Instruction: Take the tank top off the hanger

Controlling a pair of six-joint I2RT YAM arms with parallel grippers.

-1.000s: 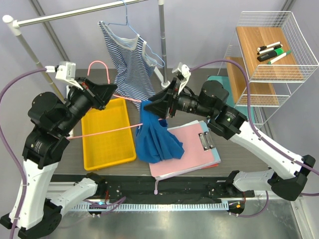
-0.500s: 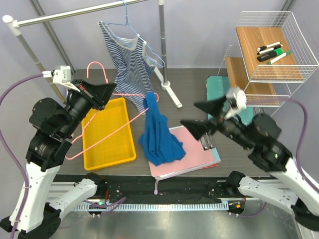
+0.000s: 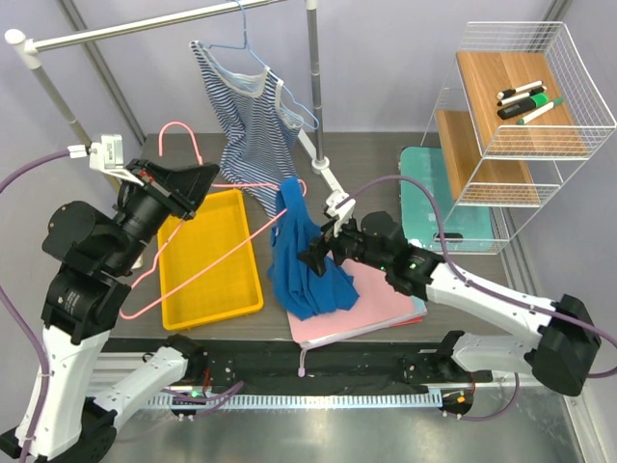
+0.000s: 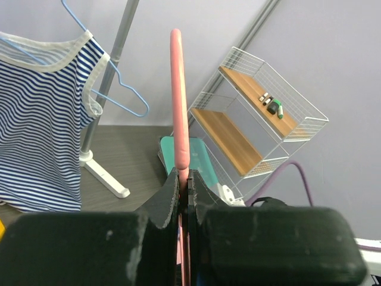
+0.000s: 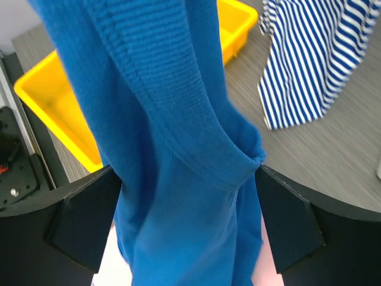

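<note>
A blue tank top (image 3: 301,258) hangs bunched from the right end of a pink wire hanger (image 3: 207,258), its lower part resting on a pink clipboard. My left gripper (image 3: 204,179) is shut on the hanger's neck and holds it raised over the yellow tray; in the left wrist view the pink hanger (image 4: 178,107) rises from my closed left gripper (image 4: 184,179). My right gripper (image 3: 314,253) is at the top's middle. In the right wrist view the blue top (image 5: 178,137) fills the wide gap of my open right gripper (image 5: 187,223), with one finger (image 5: 83,220) on each side.
A striped tank top (image 3: 253,130) hangs on a blue hanger from the rack, whose pole (image 3: 313,77) stands behind. A yellow tray (image 3: 207,289) lies left, a pink clipboard (image 3: 376,299) centre, a teal box (image 3: 434,188) and a wire shelf (image 3: 521,106) right.
My right arm let go, swung out to the right, then came back lower with its open gripper around the blue top's middle. My left gripper raised the hanger slightly.
</note>
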